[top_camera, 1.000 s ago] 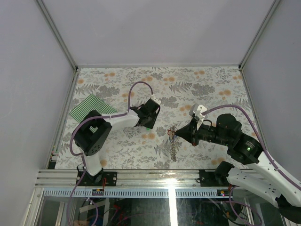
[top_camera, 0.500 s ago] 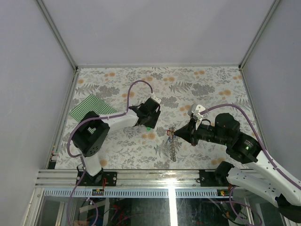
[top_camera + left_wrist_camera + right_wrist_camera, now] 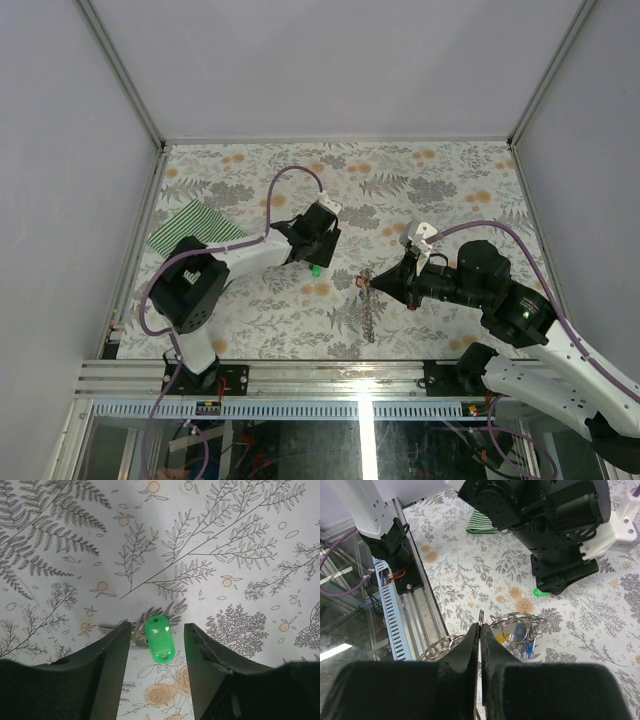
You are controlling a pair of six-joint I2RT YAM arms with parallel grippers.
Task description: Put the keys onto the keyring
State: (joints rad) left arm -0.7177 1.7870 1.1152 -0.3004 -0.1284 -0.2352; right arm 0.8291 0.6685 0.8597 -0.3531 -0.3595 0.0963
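Keyring (image 3: 512, 622) is hanging in the air above the floral-print surface (image 3: 240, 525), with blue and yellow keys (image 3: 520, 636) showing among its links. The right gripper (image 3: 480, 630) is pinching its thin ring, jaws fully closed. The green key (image 3: 159, 639) is lying flat between the half-parted fingers of the left gripper (image 3: 157, 626).

- Wore white shells on the long links of the left arm (image 3: 245, 258) and the right arm (image 3: 555, 365), with black housings at the joints.
- Carried a purple cable (image 3: 290, 182) looping along each arm.
- Bore a small white bracket (image 3: 326, 210) at each wrist.
- Showed a tiny green light (image 3: 527, 313) on a black joint of the right arm.
- Ended in broad, matte black jaws on the left gripper (image 3: 157, 627) and the right gripper (image 3: 481, 630).
- Sat on black base plates (image 3: 215, 380), with thin red wires (image 3: 395, 576) at the left one.
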